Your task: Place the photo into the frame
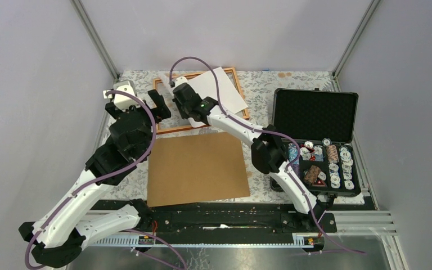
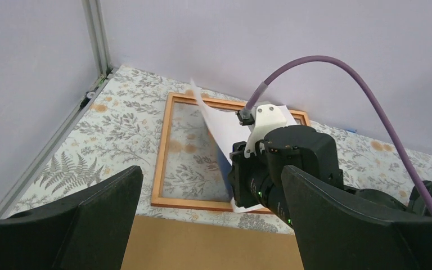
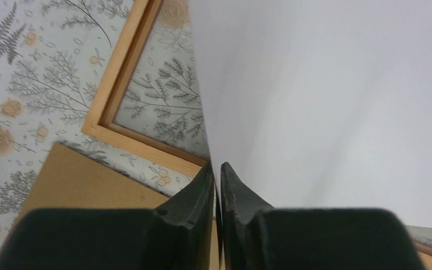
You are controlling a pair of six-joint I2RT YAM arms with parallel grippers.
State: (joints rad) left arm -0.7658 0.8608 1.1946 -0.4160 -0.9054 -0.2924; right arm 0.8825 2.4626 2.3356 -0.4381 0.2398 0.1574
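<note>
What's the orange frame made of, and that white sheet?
The frame looks like wood, orange-brown with a smooth, dull finish. The photo seems thin paper or card, plain white on the side showing; it curves while held by one edge.

The tilted photo (image 1: 228, 90) and your right gripper (image 3: 216, 169) block the right half of the frame (image 2: 162, 152); only the left part of its opening lies bare. Your left gripper (image 1: 153, 104), jaws spread, hangs at the near-left corner, with the brown board (image 1: 197, 169) just in front.
</note>
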